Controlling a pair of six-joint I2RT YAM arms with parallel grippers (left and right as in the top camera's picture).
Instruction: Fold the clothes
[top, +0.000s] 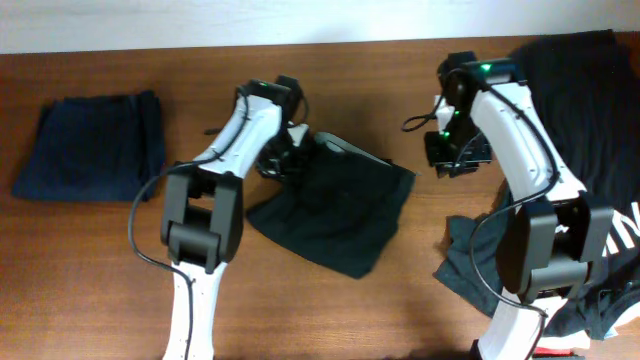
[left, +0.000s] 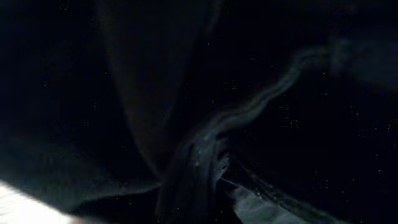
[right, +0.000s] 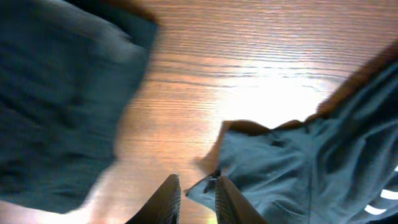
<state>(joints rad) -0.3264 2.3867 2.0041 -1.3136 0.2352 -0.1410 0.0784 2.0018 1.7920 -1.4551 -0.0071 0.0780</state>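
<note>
The shorts (top: 340, 215) lie fairly flat at centre frame, with bare table (top: 400, 310) below them and between them and the black T-shirt (top: 590, 100) at right. The overhead view sets the left gripper (top: 283, 152) at their upper-left edge. Its wrist view shows only dark folds, but its jaws are closed on the shorts. The right gripper (right: 194, 198), jaws narrowly parted, holds nothing above the wood.

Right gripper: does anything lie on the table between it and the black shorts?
Nothing visible does. Only bare table lies between the right gripper and the black shorts. The black T-shirt lies on the gripper's far side, away from the shorts.
</note>
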